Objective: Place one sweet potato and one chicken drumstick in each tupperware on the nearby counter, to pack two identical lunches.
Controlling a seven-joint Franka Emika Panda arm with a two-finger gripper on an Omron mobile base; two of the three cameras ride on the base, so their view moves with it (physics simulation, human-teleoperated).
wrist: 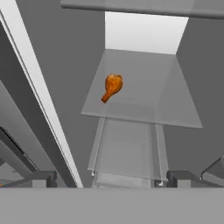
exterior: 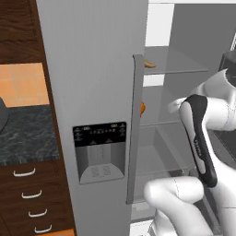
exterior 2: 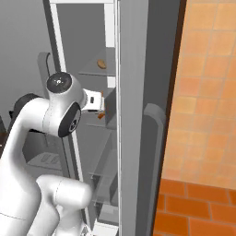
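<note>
1. On a glass fridge shelf we find the chicken drumstick, lying alone.
2. We note the gripper short of it, jaws spread wide, gripping nothing.
3. We see a sweet potato one shelf higher.

A glossy orange-brown chicken drumstick lies on a glass fridge shelf, bulbous end away, thin end nearer; a tan sweet potato rests one shelf higher

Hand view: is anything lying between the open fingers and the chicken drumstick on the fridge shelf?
Nothing. In the hand view, the stretch from the fingers to the chicken drumstick is bare glass shelf.
</note>
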